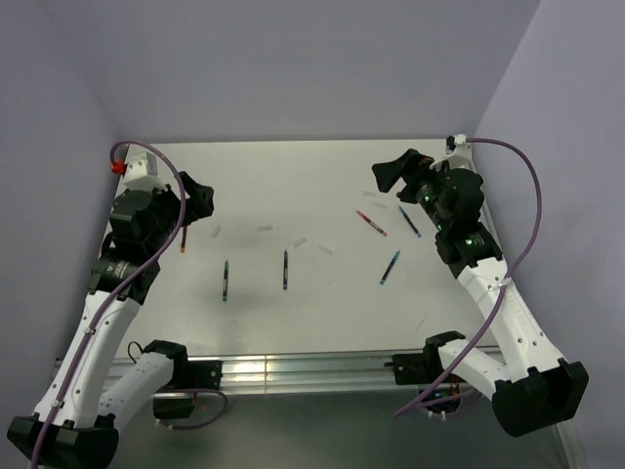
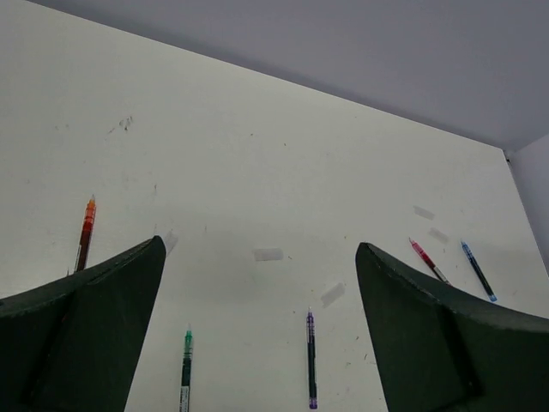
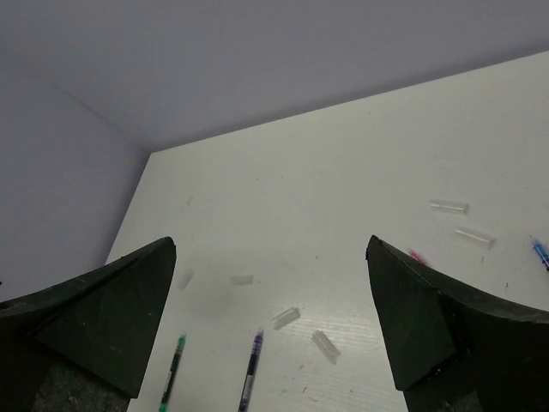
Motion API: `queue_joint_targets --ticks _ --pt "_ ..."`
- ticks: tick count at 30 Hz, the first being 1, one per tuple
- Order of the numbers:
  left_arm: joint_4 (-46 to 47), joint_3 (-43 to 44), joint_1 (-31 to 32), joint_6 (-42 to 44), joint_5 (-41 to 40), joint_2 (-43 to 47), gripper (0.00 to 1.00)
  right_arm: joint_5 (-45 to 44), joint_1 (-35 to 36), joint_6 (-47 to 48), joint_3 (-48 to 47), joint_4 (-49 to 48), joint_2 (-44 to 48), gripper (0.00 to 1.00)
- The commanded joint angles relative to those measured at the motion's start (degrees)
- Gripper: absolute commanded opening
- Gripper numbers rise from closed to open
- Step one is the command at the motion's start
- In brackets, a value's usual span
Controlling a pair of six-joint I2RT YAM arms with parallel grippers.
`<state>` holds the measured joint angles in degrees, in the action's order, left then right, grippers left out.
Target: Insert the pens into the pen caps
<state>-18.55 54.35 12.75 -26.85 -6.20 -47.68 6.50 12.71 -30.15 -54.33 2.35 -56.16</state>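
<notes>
Several pens lie on the white table [image 1: 293, 176]: an orange-red pen [image 1: 183, 237], a green-tipped pen [image 1: 226, 280], a purple-tipped pen [image 1: 285, 270], a red pen [image 1: 371, 223], a dark blue pen [image 1: 409, 221] and a light blue pen [image 1: 390, 268]. Pale pen caps [image 1: 300, 241] lie scattered between them. My left gripper [image 1: 200, 195] hangs open and empty above the table's left side, beside the orange-red pen [image 2: 86, 233]. My right gripper [image 1: 391, 174] is open and empty above the far right. The left wrist view shows a cap [image 2: 333, 294] and the purple-tipped pen [image 2: 310, 359]; the right wrist view shows caps [image 3: 286, 318].
Lilac walls close the table at the back and on both sides. An aluminium rail [image 1: 312, 371] runs along the near edge between the arm bases. Two more caps [image 3: 449, 206] lie near the far right, by the red pen.
</notes>
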Motion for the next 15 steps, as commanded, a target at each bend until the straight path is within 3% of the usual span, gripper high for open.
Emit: queue_joint_targets --ticks 1,11,15 --pt "1.1 0.8 -0.3 -0.4 -0.4 0.0 1.0 -1.0 -0.2 0.2 -0.2 -1.0 0.9 1.0" --pt "1.1 0.5 -0.3 -0.2 0.0 0.7 0.99 -3.3 0.4 0.8 1.4 1.9 0.2 0.99" --pt "0.7 0.7 -0.3 -0.9 0.8 -1.1 0.99 -2.8 1.3 2.1 1.9 4.6 -1.8 0.91"
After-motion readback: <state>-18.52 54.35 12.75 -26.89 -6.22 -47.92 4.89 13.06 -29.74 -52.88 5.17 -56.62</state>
